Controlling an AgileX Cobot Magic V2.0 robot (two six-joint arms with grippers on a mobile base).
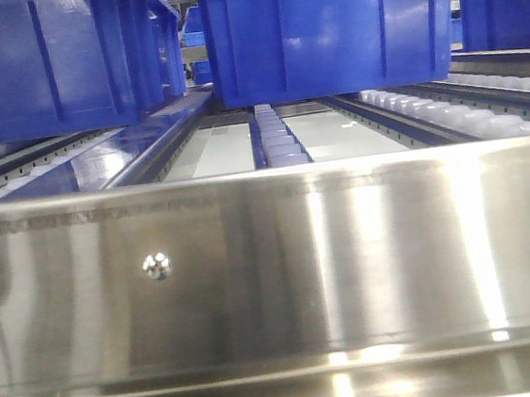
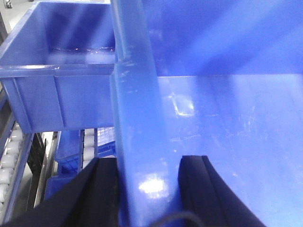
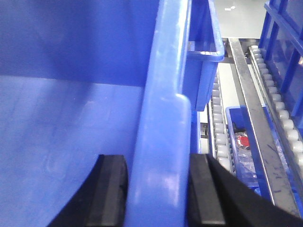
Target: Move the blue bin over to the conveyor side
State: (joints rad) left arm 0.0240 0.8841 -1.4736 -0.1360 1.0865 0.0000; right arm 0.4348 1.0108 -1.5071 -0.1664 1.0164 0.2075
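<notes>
Straddling one side wall of the blue bin (image 2: 137, 94), the left pincer (image 2: 149, 189) has one black pad (image 2: 102, 189) outside the crate and the other inside. Both press against the thick rim, so it is clamped onto that wall. The right pincer (image 3: 158, 194) grips the opposite rim the same way, its pads flush on either side. Seen from the front, the bin shows only as a thin blue strip along the top edge, above the white rollers (image 1: 283, 144) of the steel rack (image 1: 271, 255). A neighbouring blue crate (image 1: 42, 61) is behind it. Whether the bin touches the rollers cannot be told.
</notes>
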